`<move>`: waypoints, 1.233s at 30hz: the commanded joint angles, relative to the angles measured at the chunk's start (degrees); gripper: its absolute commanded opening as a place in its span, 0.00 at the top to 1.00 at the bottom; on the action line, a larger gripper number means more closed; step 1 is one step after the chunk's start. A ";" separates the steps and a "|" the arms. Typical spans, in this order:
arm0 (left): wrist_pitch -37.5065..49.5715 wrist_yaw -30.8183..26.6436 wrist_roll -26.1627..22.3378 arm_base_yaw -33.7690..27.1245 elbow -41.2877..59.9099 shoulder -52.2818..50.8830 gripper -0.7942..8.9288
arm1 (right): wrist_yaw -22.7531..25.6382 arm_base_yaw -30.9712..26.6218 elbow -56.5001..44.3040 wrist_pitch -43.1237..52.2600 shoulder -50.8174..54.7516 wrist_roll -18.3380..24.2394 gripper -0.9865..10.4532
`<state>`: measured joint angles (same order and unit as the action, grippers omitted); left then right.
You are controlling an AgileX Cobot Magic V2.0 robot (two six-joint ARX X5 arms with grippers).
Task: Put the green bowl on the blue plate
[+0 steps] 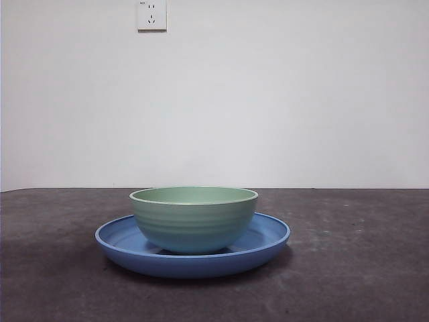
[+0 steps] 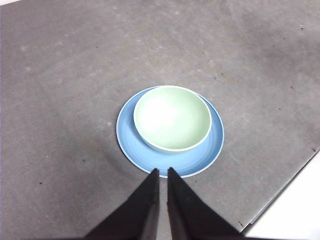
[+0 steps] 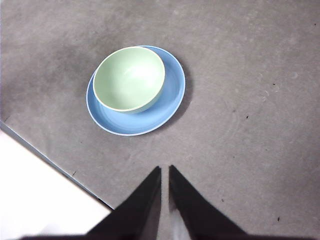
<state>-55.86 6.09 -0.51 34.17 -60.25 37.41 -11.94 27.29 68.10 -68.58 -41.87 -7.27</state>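
While both tools, left tool (image 2: 163, 172) and right tool (image 3: 165, 170), are hanging overhead with jaws pressed together, the pale mint-green ridged ceramic bowl (image 1: 194, 218) is sitting upright inside the glossy blue round plate (image 1: 268, 236) on the dark grey surface (image 1: 362, 268).

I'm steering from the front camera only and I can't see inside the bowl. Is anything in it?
Observer: No, the green bowl is empty inside.
Operator: Is it right in the middle of the plate?
Observer: Not quite; from above it sits off-centre on the blue plate, nearer one rim.
Operator: Where are the claws?
Observer: Both are off it: the left claw and the right claw hang above the table, holding nothing, jaws nearly together.
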 commanded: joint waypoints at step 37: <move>51.78 -0.79 2.91 -41.72 57.86 -37.22 0.89 | 0.00 0.33 0.50 0.37 -0.33 0.44 0.90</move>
<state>-4.60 5.65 2.46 -7.38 -2.70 0.25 -11.94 27.29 68.10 -68.60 -41.87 -7.27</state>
